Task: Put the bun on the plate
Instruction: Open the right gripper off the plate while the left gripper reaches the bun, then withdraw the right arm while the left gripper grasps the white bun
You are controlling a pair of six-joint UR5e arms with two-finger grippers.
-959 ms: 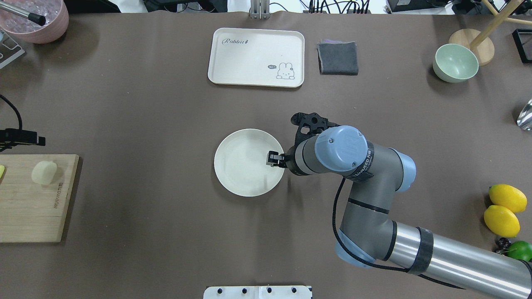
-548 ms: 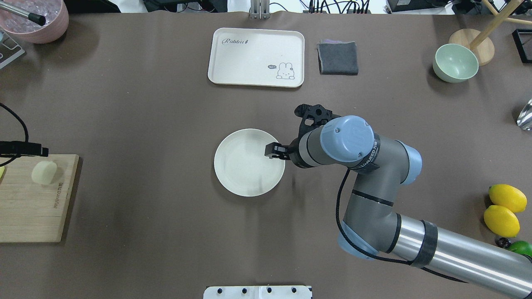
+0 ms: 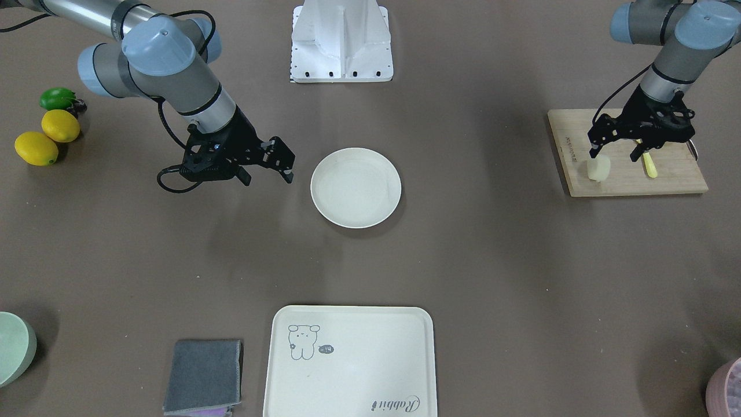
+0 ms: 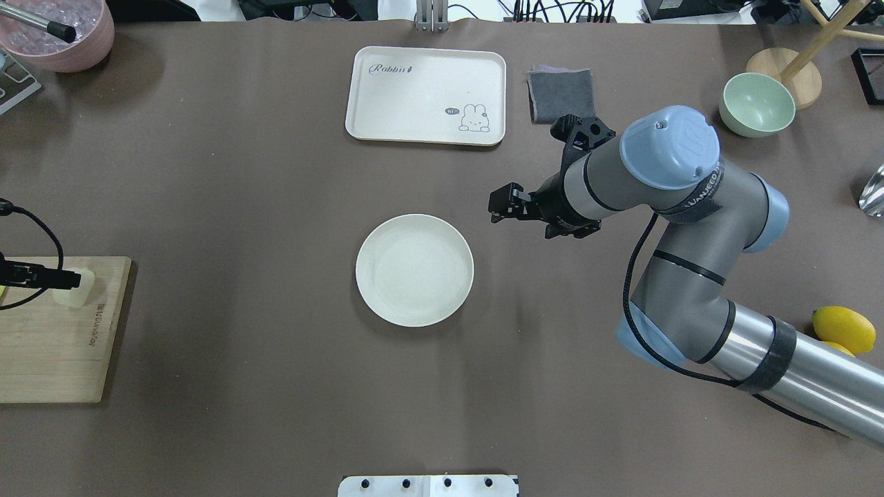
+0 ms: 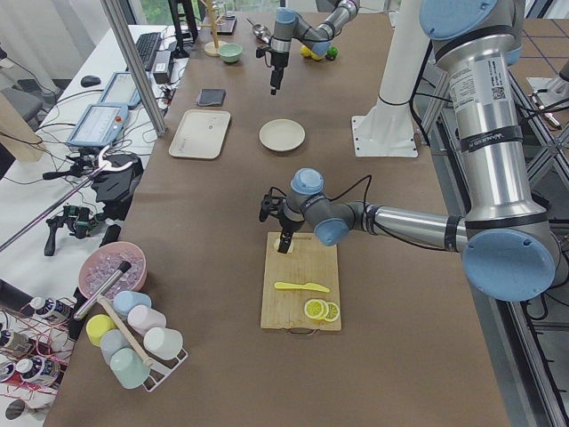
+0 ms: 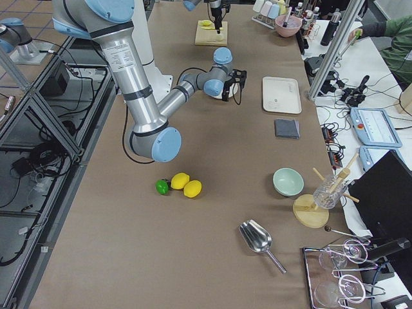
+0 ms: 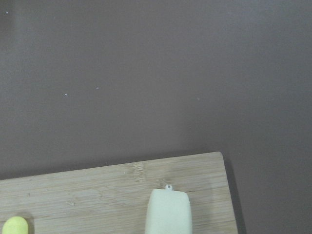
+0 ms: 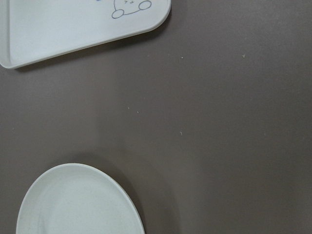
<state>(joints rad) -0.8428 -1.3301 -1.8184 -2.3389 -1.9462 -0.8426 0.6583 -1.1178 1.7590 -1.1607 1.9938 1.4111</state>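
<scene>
Small pale cream bun (image 4: 74,297) lay on the light wooden cutting board (image 4: 55,345) under the spread-fingered left gripper (image 3: 613,155), round cream-white plate (image 4: 414,270) sat mid-table, and right gripper (image 4: 503,206) hung spread, empty, near its far-right rim.

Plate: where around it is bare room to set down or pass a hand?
The plate is bare all over. Table is free between it and the cutting board, and between it and the tray. Crowded: the board's corner, where the left gripper hangs over the bun; the right gripper hovers beside the plate.
</scene>
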